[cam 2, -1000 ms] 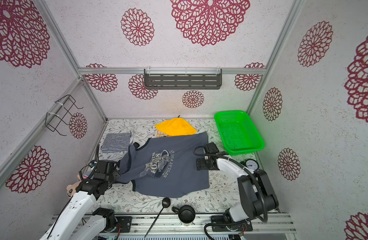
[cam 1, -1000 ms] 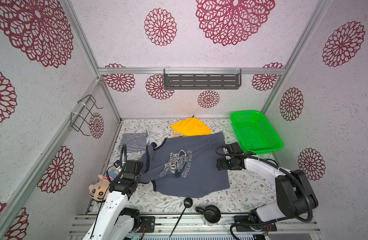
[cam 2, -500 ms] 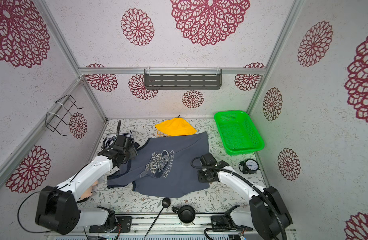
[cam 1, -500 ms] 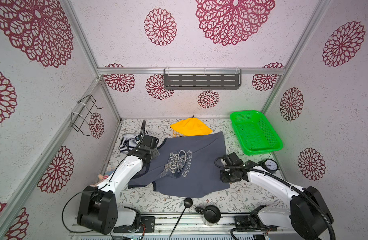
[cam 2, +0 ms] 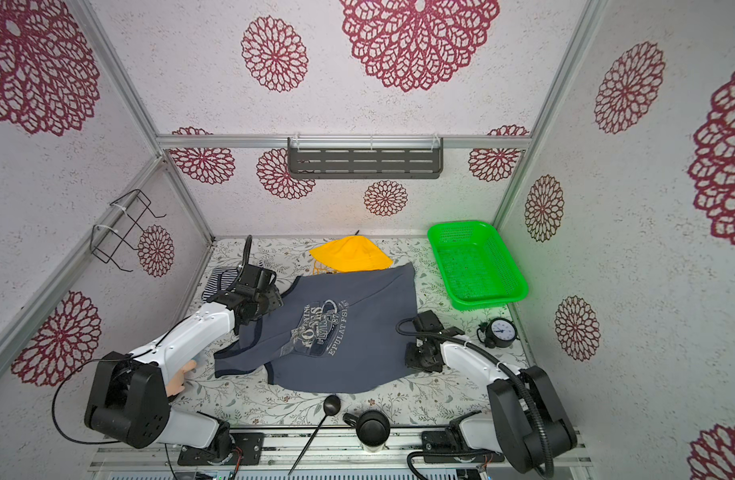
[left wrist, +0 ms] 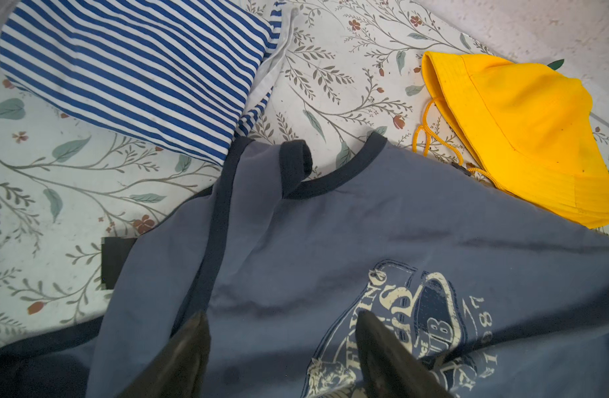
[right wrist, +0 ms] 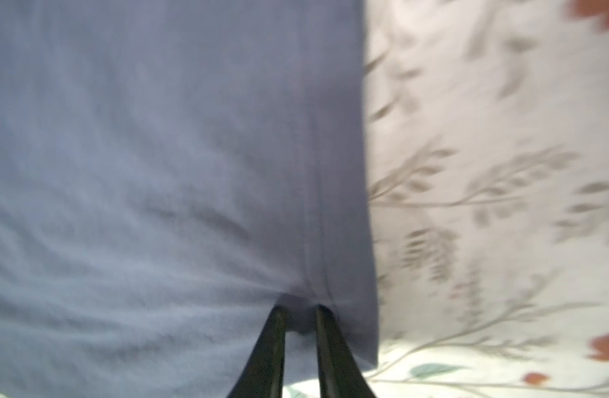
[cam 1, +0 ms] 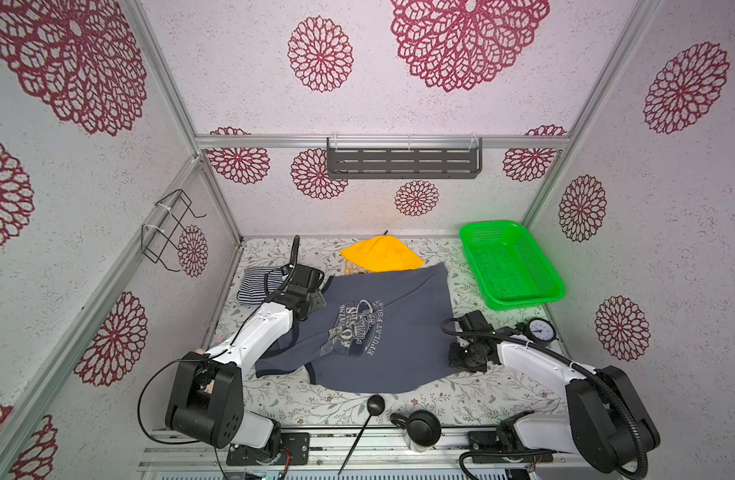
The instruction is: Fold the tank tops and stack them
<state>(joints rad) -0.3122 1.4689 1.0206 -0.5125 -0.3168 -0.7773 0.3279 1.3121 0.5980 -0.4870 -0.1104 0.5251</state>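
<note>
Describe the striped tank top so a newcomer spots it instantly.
On the floral table, look to the far left corner. The striped tank top lies folded there, the only navy-and-white striped cloth; the blue-grey tank top beside it is printed, the hat yellow.

Cream print [cam 1: 357, 328] on the chest of the grey tank top [cam 1: 407, 365], lying sideways in both top views. In a top view the outer arc reads "EPULAT", followed by characters resembling "FS1.87"; "NING" stands at the far end. In the left wrist view the same print shows "ING", "UB" and "1987". The numerals on the clock [cam 1: 540, 331] dial are too small to read.
</note>
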